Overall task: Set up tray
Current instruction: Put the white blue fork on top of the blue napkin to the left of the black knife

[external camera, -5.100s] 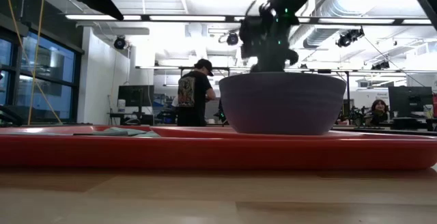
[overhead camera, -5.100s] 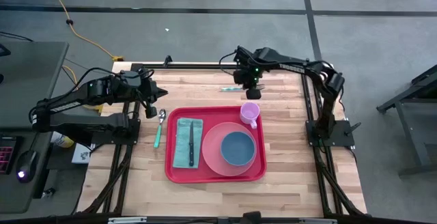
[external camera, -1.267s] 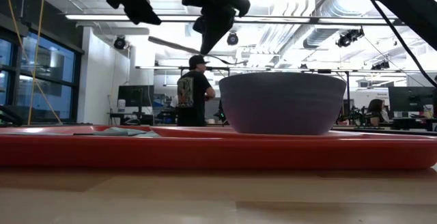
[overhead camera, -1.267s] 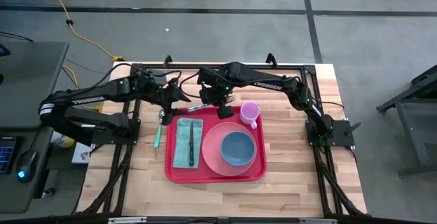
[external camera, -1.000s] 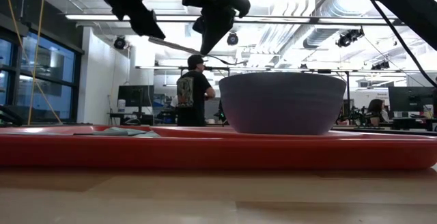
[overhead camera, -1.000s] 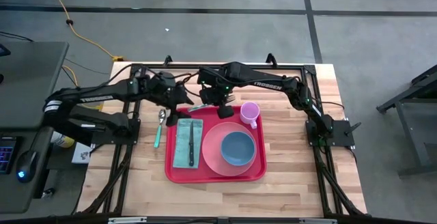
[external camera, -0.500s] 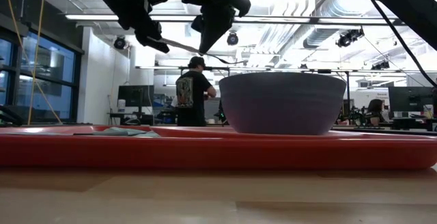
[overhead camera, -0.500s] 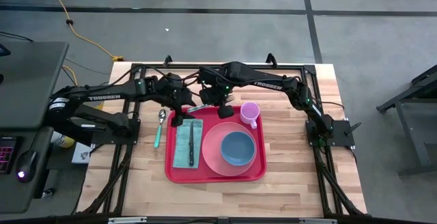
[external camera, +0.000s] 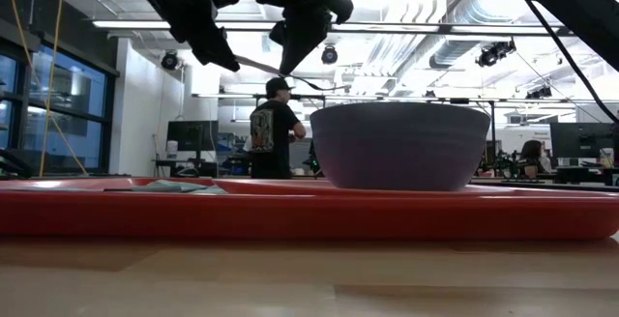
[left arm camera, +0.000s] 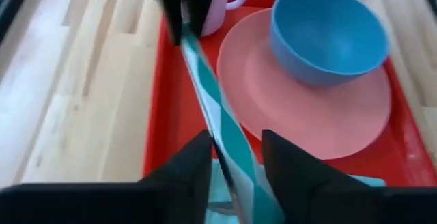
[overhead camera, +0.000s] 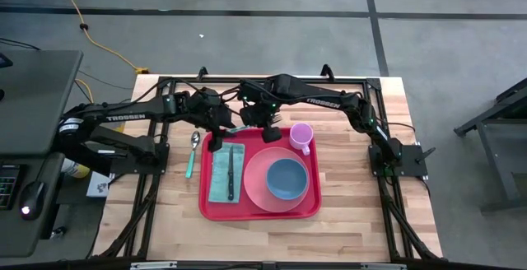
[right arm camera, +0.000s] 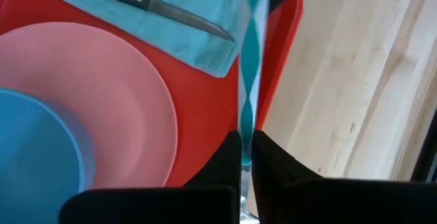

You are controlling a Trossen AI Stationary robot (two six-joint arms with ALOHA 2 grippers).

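Note:
The red tray (overhead camera: 259, 208) lies mid-table with a teal napkin (overhead camera: 219, 175) and a knife (overhead camera: 231, 171), a pink plate (overhead camera: 257, 183), a blue bowl (overhead camera: 286, 178) and a lilac mug (overhead camera: 301, 136). My right gripper (overhead camera: 265, 124) is shut on a teal-handled fork (overhead camera: 241, 128), held level in the air over the tray's far left corner. My left gripper (overhead camera: 221, 136) is open, with one finger on each side of the fork's handle (left arm camera: 229, 138) near its free end. I cannot tell whether those fingers touch it. My right gripper pinches the fork's teal handle (right arm camera: 246, 132) between its two fingers, at the end next to the metal part. The fingers point down and toward the table's near side, across the fork. The fork is lifted clear and about level (external camera: 259, 67), with its handle running toward my left gripper.
A teal-handled spoon (overhead camera: 192, 151) lies on the wood left of the tray. A black frame (overhead camera: 247, 81) runs along the table's far edge. Bare wood lies in front of the tray and to its right. A person (external camera: 274, 129) stands in the room behind.
My left gripper has moved toward the table's right and a little nearer, up to the free end of the fork's handle, so its fingers now stand on either side of it. My right gripper and the fork have moved up and toward the table's left.

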